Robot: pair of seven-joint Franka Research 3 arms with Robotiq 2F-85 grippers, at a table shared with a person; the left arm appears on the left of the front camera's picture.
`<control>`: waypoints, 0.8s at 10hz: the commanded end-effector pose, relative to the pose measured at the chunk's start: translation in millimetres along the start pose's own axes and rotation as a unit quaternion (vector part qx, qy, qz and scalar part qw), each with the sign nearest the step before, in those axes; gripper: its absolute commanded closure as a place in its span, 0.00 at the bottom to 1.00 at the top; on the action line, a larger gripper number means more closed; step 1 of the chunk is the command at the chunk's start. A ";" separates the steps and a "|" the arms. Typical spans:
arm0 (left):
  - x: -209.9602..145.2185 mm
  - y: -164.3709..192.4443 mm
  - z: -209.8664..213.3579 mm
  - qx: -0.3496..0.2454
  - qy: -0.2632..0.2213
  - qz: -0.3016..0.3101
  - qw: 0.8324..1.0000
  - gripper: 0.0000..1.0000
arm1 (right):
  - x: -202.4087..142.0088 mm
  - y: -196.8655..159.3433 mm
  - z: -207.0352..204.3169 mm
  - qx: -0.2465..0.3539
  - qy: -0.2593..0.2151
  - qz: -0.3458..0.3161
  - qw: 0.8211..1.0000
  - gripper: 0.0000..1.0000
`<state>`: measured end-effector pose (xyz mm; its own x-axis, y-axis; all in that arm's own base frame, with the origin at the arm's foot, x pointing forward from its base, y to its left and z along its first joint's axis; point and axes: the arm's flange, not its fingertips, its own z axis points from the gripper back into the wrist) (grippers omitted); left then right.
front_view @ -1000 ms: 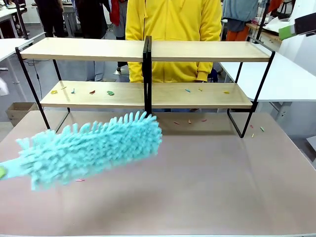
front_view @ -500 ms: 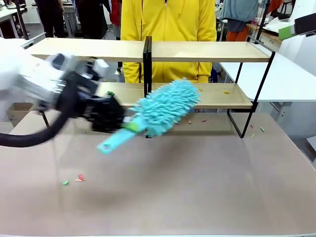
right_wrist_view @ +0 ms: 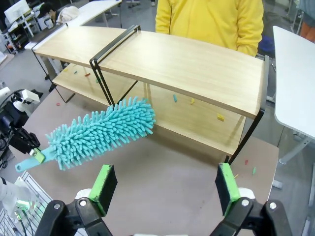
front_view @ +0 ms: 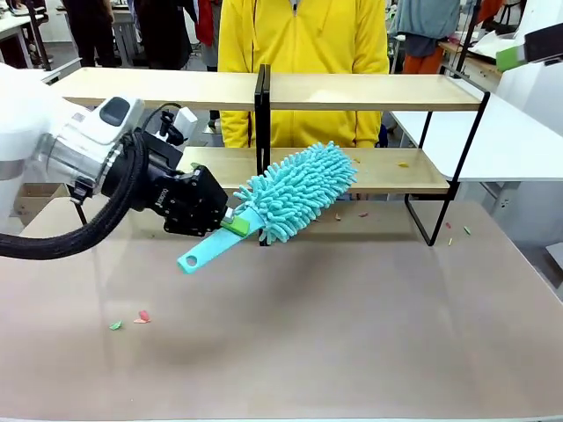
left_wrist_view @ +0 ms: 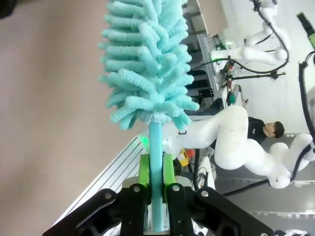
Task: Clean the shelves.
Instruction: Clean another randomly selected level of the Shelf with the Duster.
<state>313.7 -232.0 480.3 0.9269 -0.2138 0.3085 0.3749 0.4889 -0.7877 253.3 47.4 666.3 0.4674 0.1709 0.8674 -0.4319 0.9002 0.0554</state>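
Duster (front_view: 295,193) alignment with shelves (front_view: 369,90)
Front: handle (front_view: 201,253) clamped in left gripper (front_view: 233,224), long axis slanting up-right, tip at lower board (front_view: 396,171). Left wrist: handle pinched between pads (left_wrist_view: 143,169). Right wrist: right gripper (right_wrist_view: 165,189) agape, well back from shelves.

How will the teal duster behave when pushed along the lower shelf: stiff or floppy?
Its head of soft loose strands will probably squash and splay against the lower shelf. The thin handle, held straight by the left tool, looks rigid. It seems light for its bulk.
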 end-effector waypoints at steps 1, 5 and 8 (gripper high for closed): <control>-7.8 -25.8 -40.4 0.050 -0.105 -0.042 0.992 0.88 | 0.3 -1.9 0.7 0.001 -0.002 0.008 1.000 0.00; 18.4 -51.0 -78.8 0.141 -0.135 -0.016 0.981 0.88 | 0.3 -1.9 0.7 0.001 -0.002 0.008 1.000 0.00; 61.2 -69.8 -108.2 0.168 -0.146 0.024 0.975 0.88 | 0.3 -1.9 0.7 0.001 -0.002 0.008 1.000 0.00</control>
<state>330.6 -346.1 477.6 0.8823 0.0092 0.4706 0.3123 0.7366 -0.6000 253.1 47.3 666.4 0.4671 0.1706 0.8676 -0.4319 0.9002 0.0555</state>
